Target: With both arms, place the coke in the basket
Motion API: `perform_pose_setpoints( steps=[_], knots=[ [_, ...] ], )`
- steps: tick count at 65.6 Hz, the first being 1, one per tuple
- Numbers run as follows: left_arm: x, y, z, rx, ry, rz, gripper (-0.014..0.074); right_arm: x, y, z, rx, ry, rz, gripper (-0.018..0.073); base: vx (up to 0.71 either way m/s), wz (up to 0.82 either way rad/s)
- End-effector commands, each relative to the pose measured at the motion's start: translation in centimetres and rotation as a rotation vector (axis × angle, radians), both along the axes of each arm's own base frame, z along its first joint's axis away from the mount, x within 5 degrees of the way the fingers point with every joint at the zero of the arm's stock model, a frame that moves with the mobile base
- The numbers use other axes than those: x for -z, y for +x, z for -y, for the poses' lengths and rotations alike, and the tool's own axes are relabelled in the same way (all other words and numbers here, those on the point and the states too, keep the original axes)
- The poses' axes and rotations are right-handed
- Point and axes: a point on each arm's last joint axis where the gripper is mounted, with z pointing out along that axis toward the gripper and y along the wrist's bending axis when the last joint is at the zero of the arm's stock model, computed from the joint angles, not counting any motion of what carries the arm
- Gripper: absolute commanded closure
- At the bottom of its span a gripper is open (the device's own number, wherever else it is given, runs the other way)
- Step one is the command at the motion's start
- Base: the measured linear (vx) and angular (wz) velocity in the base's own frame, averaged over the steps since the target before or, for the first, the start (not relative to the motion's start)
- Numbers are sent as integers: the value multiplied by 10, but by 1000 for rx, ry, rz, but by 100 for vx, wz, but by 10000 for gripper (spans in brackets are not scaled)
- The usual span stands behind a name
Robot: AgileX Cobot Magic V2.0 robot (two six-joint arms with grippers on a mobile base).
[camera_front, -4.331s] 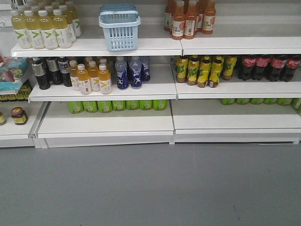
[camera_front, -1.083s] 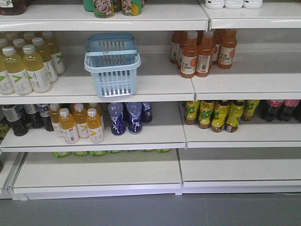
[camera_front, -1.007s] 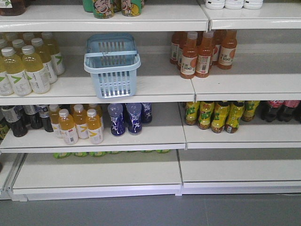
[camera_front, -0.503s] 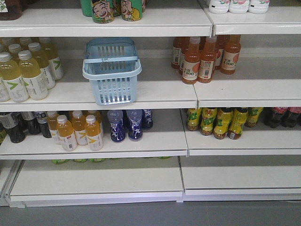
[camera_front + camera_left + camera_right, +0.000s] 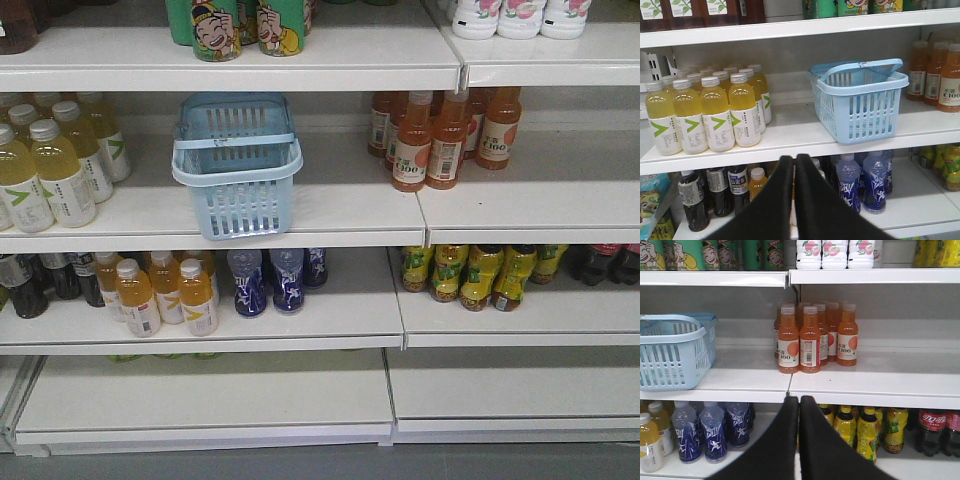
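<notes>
The light blue basket [image 5: 237,190] stands on the middle shelf, left of centre, handles folded over its rim. It also shows in the left wrist view [image 5: 860,107] and at the left edge of the right wrist view [image 5: 670,357]. The small red-wrapped coke is on the lower shelf at far right. My left gripper [image 5: 794,157] is shut and empty, in front of the shelf edge, below and left of the basket. My right gripper [image 5: 799,399] is shut and empty, in front of the shelf seam below the orange bottles. Neither arm shows in the front view.
Dark cola bottles with red labels [image 5: 929,432] stand on the lower shelf at far right. Orange juice bottles [image 5: 430,140] stand right of the basket, yellow drinks [image 5: 715,112] left of it. Blue bottles [image 5: 268,282] and yellow-green tea bottles [image 5: 480,272] are below.
The front view has risen and come closer to the shelves. The basket and bottles now sit lower and larger in the frame. Nothing on the shelves has moved.
</notes>
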Motion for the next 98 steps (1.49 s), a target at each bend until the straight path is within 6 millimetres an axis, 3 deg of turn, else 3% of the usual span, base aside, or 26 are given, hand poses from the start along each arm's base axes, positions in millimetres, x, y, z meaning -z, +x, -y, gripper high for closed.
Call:
perform_pose_setpoints(
  steps=[1, 98],
  knots=[
    [-8, -2, 0, 5, -14, 91, 603, -4, -1, 0, -2, -1, 76, 568, 7, 1],
    [-8, -2, 0, 5, -14, 91, 603, -4, -1, 0, -2, -1, 76, 568, 5, 0]
  ],
)
